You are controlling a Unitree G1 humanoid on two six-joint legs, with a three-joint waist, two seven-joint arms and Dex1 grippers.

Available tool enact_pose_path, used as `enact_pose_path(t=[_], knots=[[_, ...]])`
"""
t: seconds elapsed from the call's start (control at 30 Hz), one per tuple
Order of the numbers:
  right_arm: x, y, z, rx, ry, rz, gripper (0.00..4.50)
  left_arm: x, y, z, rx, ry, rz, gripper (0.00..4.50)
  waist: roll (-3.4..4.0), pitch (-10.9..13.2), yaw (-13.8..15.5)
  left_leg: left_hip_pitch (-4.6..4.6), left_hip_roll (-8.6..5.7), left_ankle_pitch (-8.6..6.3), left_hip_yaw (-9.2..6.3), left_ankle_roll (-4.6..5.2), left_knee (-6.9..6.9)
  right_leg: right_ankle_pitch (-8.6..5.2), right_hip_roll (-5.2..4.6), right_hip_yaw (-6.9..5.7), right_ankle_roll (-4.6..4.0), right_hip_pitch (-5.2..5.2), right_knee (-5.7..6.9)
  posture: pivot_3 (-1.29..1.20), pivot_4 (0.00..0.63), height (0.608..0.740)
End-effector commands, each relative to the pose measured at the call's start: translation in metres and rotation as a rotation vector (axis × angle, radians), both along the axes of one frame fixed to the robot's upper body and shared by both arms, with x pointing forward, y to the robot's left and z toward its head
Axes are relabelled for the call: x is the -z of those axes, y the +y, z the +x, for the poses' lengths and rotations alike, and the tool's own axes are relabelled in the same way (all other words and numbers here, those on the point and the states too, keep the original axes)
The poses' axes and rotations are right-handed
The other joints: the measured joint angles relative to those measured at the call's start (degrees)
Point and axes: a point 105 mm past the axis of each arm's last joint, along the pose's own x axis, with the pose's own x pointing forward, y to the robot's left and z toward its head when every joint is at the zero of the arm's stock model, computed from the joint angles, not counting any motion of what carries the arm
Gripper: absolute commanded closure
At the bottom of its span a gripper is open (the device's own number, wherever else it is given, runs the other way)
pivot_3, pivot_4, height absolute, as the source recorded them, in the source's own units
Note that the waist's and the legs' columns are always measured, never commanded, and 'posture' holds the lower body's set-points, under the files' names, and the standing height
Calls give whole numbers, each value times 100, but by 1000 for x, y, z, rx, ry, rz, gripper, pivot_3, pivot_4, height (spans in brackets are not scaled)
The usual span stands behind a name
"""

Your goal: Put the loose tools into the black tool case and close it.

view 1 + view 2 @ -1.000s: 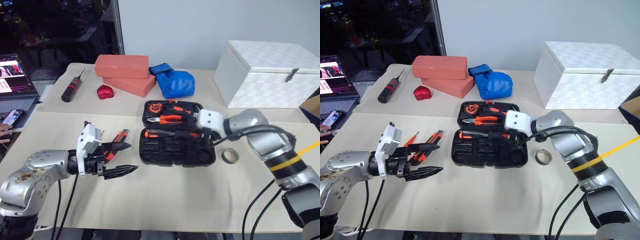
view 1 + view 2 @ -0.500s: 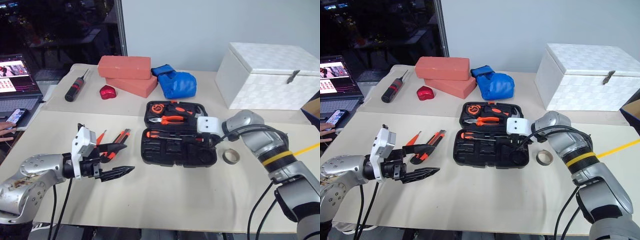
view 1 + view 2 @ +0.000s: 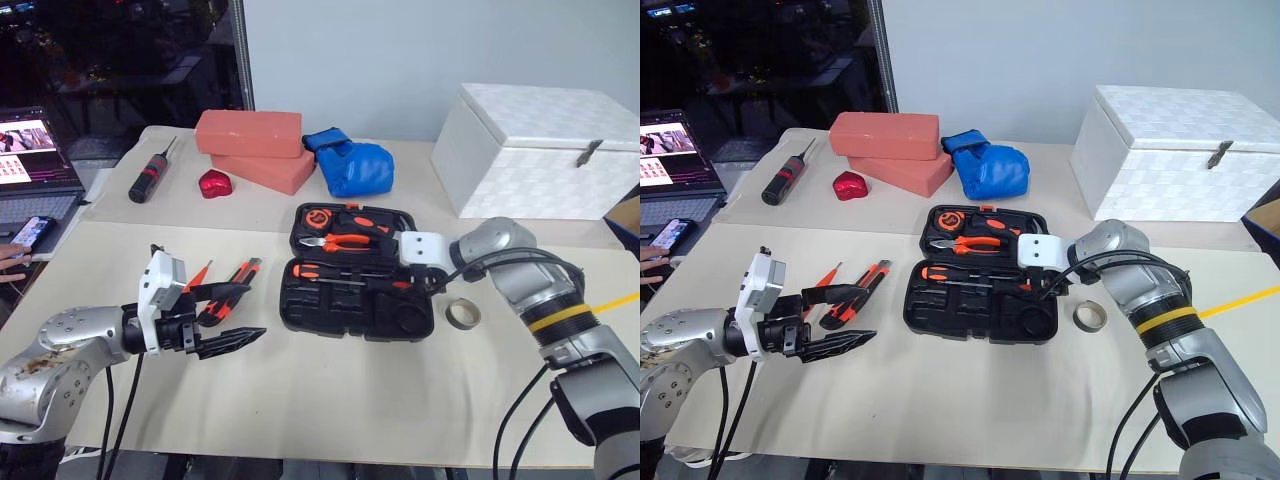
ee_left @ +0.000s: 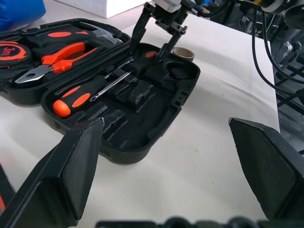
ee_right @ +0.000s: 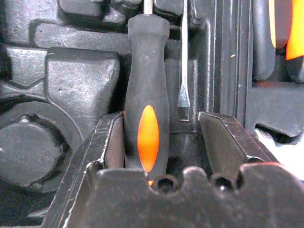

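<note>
While two screwdrivers (image 4: 78, 95) lie in the case (image 3: 355, 310), both grippers' fingers (image 4: 80, 161) stand parted, empty.

Well beyond the claws at the table's (image 3: 330, 400) far side lie a white box (image 3: 540, 150), a blue glove (image 3: 350, 165), two stacked red bricks (image 3: 250, 147), a red heart-shaped thing (image 3: 213, 184) and a black-and-red-handled screwdriver (image 3: 150, 178), with a laptop (image 3: 30, 160) off the left edge

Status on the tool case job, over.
Left tool open, empty. Right tool open astride a screwdriver seated in open case. Knife, orange screwdriver, tape ring still loose.
</note>
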Motion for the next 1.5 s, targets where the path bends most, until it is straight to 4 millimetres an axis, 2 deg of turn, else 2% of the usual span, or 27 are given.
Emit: enact_pose_path(t=[0.03,0.17,0.2,0.3,0.47,0.6,0.7,0.73,0.77,0.83,0.9,1.0,1.07,1.13,1.2,1.33,1.4,1.47,1.5], knots=[[-25,1,-9,13,27,168,2637,-5,-1,-2,17,-32,14,0,0,0,-2,0,2,0,0,0,0,1,1,0,1,-1,1,0,150,740],[-31,-2,-21,56,82,286,4124,-4,-1,-1,15,-25,14,0,0,0,-2,2,5,0,0,0,0,1,5,0,3,-1,4,0,150,740],[-32,-1,-21,76,94,326,4373,-4,-1,0,13,-24,13,0,0,0,-2,3,6,0,0,0,0,0,5,0,4,0,5,0,150,740],[-37,7,-23,152,128,499,4451,-2,1,1,-2,-14,5,0,0,0,-9,2,7,0,1,0,1,-2,5,0,3,-1,5,0,150,740],[-19,18,-15,288,56,645,4451,4,6,2,-31,-3,0,0,-3,-2,-48,10,19,1,2,-1,2,0,19,1,-1,0,9,0,150,740],[45,20,-29,221,1,344,4451,9,8,0,-43,7,0,0,2,-4,-36,4,19,1,3,-2,1,-1,19,1,-2,-5,10,0,150,740],[59,18,-31,188,-9,283,4451,13,12,0,-63,10,3,0,-21,-26,-43,19,19,1,12,-2,2,-12,16,6,-21,6,5,0,150,740],[58,15,-30,181,-32,277,4451,14,14,1,-82,14,-3,0,-21,-27,-46,27,21,1,12,-2,2,-18,16,5,-31,15,5,0,150,740],[47,16,-29,182,-49,333,4451,15,18,3,-122,9,-10,0,-21,-27,-53,40,20,1,12,-2,2,-18,15,5,-32,28,2,0,150,740],[18,21,-29,143,-133,462,4451,17,29,9,-234,-8,-16,0,-22,-26,-39,82,21,0,13,-4,2,-21,11,3,-37,72,-5,0,150,740],[-14,25,-31,123,-216,616,4451,17,39,16,-347,-21,-36,0,-20,-25,-15,81,23,0,14,-4,1,-22,7,1,-38,69,-7,0,150,740],[-49,27,-56,11,-168,770,4451,16,53,30,-523,-27,-37,0,-8,-17,-9,69,25,0,16,-4,1,-21,6,2,-36,59,-2,0,150,740],[-59,27,-70,-27,-144,782,3900,20,68,39,-669,19,17,0,-6,-15,-4,64,24,0,16,-3,1,-19,7,2,-33,57,0,0,150,740],[-61,24,-90,-82,-99,740,3341,23,82,51,-788,69,67,0,-7,-15,28,65,27,0,10,-3,1,-20,12,-3,-29,61,0,0,150,740],[-63,22,-102,-100,-73,731,2657,23,87,59,-832,94,90,0,-10,-17,38,63,26,0,5,-3,-1,-26,12,-7,-21,64,0,0,150,740],[-64,22,-112,-100,-73,709,1313,28,102,70,-912,169,129,0,-10,-17,-8,61,22,-1,12,-4,-1,-28,7,-5,-26,60,-4,0,150,740],[-67,22,-116,-104,-86,700,542,35,102,73,-907,214,179,0,-12,-16,-42,62,23,-1,14,-4,-1,-24,7,-4,-30,57,-5,0,150,740],[-73,25,-118,-107,-98,724,68,40,102,74,-896,246,212,0,-12,-16,-55,62,23,-1,14,-4,-1,-24,7,-4,-31,53,-4,0,150,740],[-79,29,-120,-124,-110,757,68,44,101,74,-887,260,233,0,-12,-16,-57,62,24,-1,13,-5,-2,-24,7,-4,-32,52,-3,0,150,740]])
